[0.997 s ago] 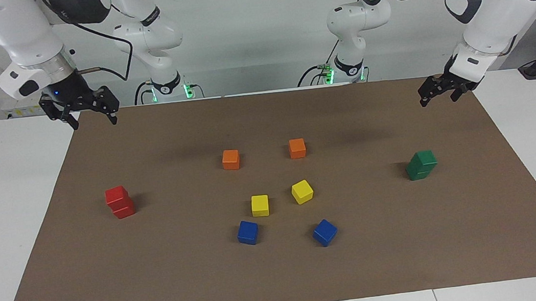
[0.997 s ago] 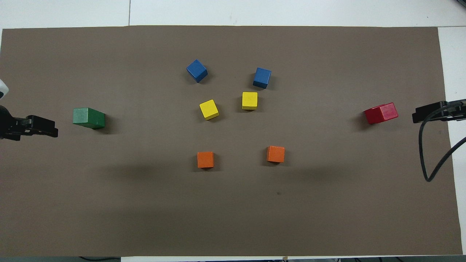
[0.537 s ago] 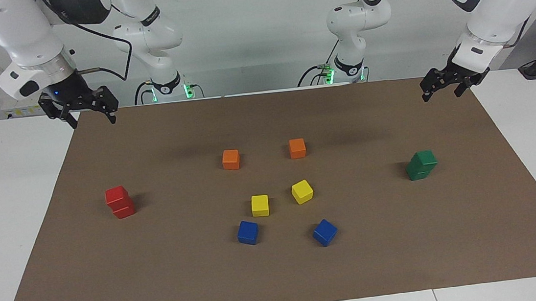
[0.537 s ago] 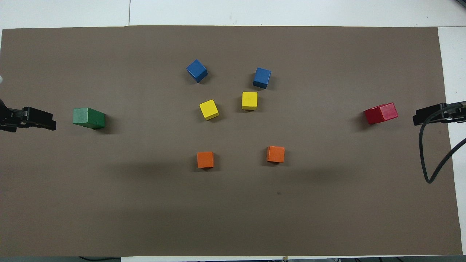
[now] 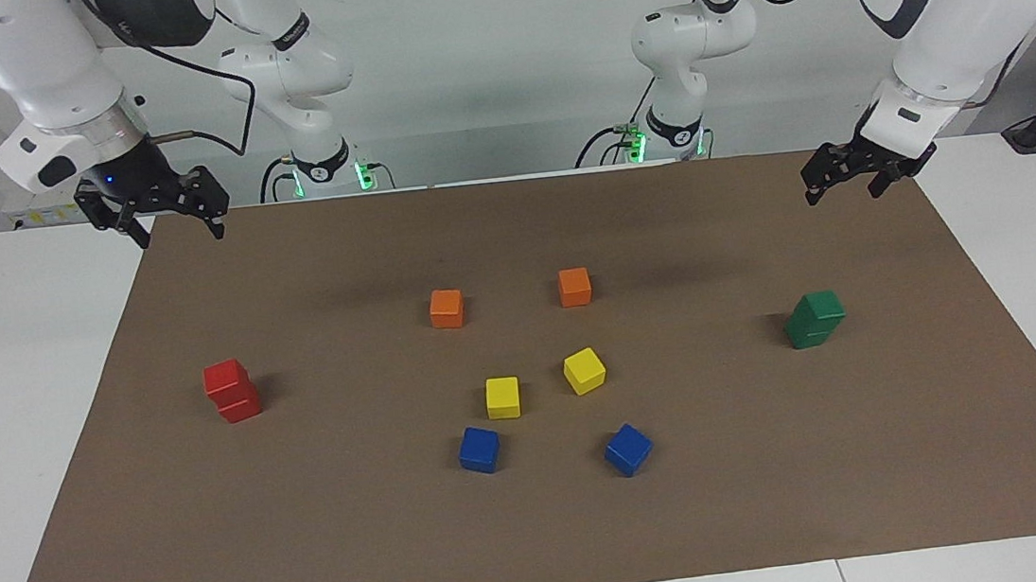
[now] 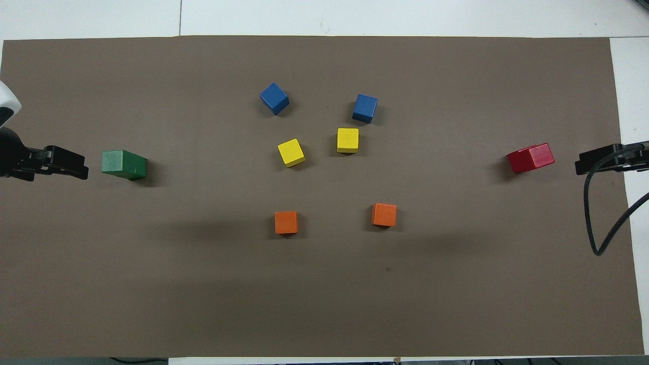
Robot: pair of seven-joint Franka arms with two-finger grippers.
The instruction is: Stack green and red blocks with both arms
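Working across the facing view, the right gripper [image 5: 172, 223] is being held in the air over the brown paper mat [image 5: 542, 536] at its corner at the right arm's end, at about ten o'clock on the mat. Its fingers are being kept spread, and nothing is being pinched.

At about nine o'clock, the two glossy red cubes [image 5: 232, 391] are resting as a stack, the upper cube slightly twisted on the lower. The stack is standing well apart from the gripper, which suggests it is being left to stand.

Around the mat centre, the two orange cubes [image 5: 446, 308], two yellow cubes [image 5: 503, 397] and two blue cubes [image 5: 479, 450] are lying singly; judged from the task, they are being left alone.

At about three o'clock, the two dark green cubes [image 5: 814, 318] are resting as a second stack, the top cube offset a little.

At about two o'clock, the left gripper [image 5: 840, 182] is being held above the mat edge, its fingers spread and empty. Both stacks appear complete.
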